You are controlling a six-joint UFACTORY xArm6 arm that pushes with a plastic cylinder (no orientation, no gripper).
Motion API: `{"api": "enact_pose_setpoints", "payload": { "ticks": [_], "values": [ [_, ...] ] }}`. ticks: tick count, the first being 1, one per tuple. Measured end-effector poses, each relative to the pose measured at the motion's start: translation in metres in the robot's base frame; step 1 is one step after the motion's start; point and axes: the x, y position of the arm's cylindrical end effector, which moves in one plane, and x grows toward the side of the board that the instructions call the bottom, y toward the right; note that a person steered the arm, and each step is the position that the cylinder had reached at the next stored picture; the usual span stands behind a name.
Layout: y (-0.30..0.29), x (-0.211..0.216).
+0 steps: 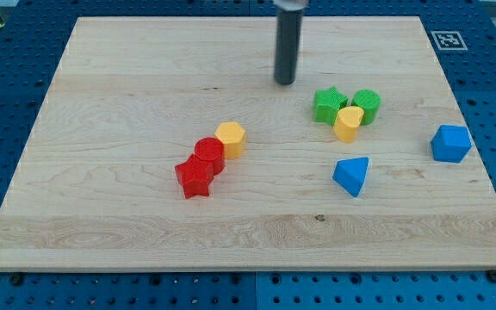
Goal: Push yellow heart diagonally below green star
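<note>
Hovering up-left of the green star (326, 105), my tip (285, 82), a plain rod with no jaws, touches no block, while the yellow heart (348, 123) sits against that star's lower right, touching the green cylinder (367, 105) too.

Green star (326, 105), green cylinder (367, 104), yellow heart (348, 123); pale wood board (127, 77); dark rod.

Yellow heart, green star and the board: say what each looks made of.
Yellow heart: probably plastic, matte, evenly coloured with soft highlights.
Green star: likely the same plastic; its top looks faintly ridged, perhaps printed.
Board: pale wood, visible grain lines and plank seams, smooth low-sheen finish.
</note>
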Motion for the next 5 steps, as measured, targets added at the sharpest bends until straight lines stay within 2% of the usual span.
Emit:
{"api": "enact_pose_setpoints", "payload": {
  "ticks": [1, 2, 4, 5],
  "values": [
    [0.090, -0.009],
    [0.148, 0.031],
    [0.142, 0.082],
    [0.116, 0.099]
  ]
}}
